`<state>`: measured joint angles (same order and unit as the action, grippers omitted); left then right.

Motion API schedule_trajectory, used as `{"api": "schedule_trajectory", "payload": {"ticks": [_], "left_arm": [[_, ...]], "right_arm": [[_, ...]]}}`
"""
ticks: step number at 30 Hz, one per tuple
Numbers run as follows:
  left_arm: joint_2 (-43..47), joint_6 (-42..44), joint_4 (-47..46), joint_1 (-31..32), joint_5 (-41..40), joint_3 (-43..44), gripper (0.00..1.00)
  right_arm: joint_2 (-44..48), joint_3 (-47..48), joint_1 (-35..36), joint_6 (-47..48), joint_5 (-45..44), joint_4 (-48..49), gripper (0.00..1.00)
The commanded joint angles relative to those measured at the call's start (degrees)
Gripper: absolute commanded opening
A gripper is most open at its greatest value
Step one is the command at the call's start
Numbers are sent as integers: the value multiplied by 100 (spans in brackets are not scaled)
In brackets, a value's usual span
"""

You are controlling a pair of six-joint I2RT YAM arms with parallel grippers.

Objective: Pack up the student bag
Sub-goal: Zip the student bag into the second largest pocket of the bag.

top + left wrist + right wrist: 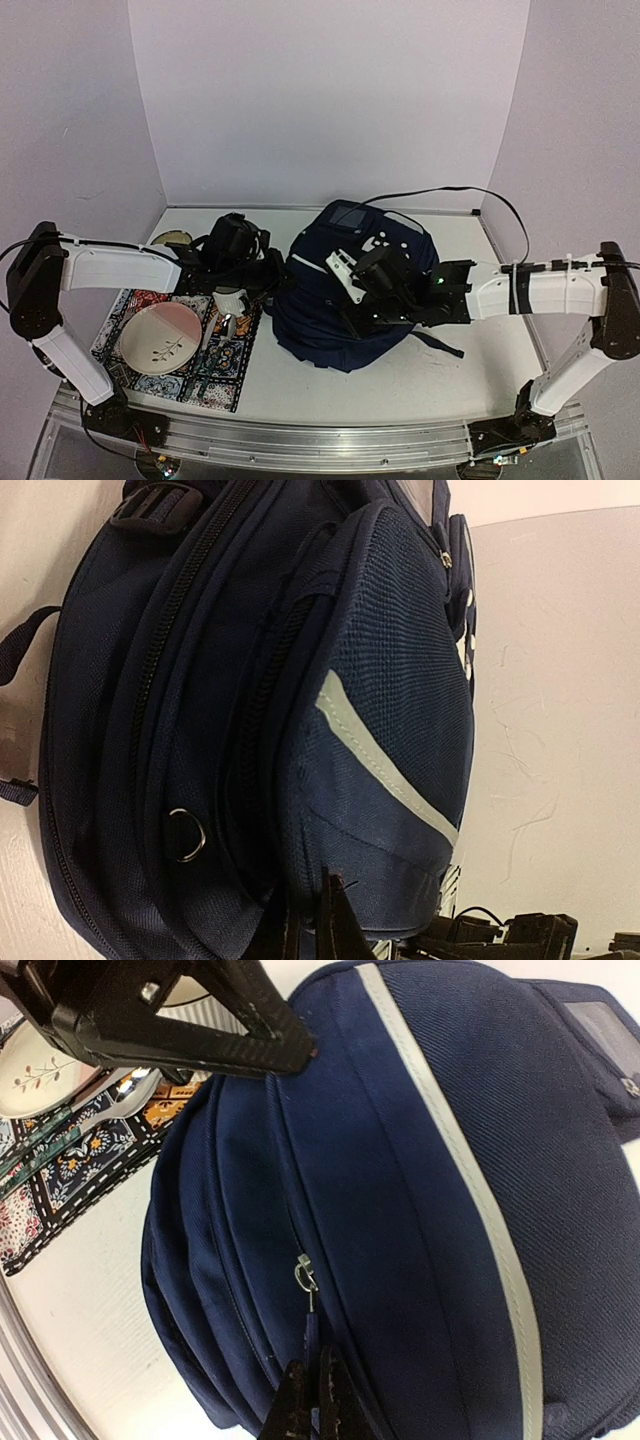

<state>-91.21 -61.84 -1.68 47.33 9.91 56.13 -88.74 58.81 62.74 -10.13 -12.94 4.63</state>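
The student bag (330, 310), dark navy with a white stripe, lies in the middle of the table. My left gripper (312, 920) is at the bag's left side, shut on a fold of fabric at the edge of the striped front pocket (400, 710). My right gripper (312, 1400) reaches over the bag from the right and is shut on the navy zipper pull (311, 1335), just below the metal slider (305, 1272). The zipper line above the slider looks closed. In the top view the right gripper's fingers are hidden by its own wrist.
A patterned placemat (215, 378) lies left of the bag with a pink plate (160, 337), a spoon (228, 325) and a white cup (229, 299) on it. A small bowl (172, 238) stands behind. A black cable (450, 190) arcs over the back right.
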Motion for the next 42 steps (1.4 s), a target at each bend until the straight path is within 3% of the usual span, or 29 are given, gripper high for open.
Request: {"api": "schedule_trajectory", "payload": {"ticks": [1,12,22,27,33,35,39,42], "left_arm": [[195,175,-270,-38,-166,-72,0],[228,351,-262,-196,147,-40,0],[160,770,-30,-219,678,122,0],[111,1064,358,-224,828,262,0],[-112,1197,429,-224,1150,451,0],[-82,1236,441,-227,1105,515,3],[141,1363,526,-327,927,660,29],[296,1548,719,-471,847,805,43]], "right_arm": [[560,-341,-37,-82,-453,-559,0],[1774,-1432,-718,-878,-686,-1366,0],[1792,-1642,-1612,-1381,-1142,-1563,0],[1802,-1476,-1788,-1029,-1294,-1393,0],[1573,-1039,-1787,-407,-733,-937,1],[1646,-1038,-1784,-351,-550,-809,11],[2097,-1205,-1784,-306,-432,-702,41],[2542,-1310,-1791,-308,-647,-695,56]]}}
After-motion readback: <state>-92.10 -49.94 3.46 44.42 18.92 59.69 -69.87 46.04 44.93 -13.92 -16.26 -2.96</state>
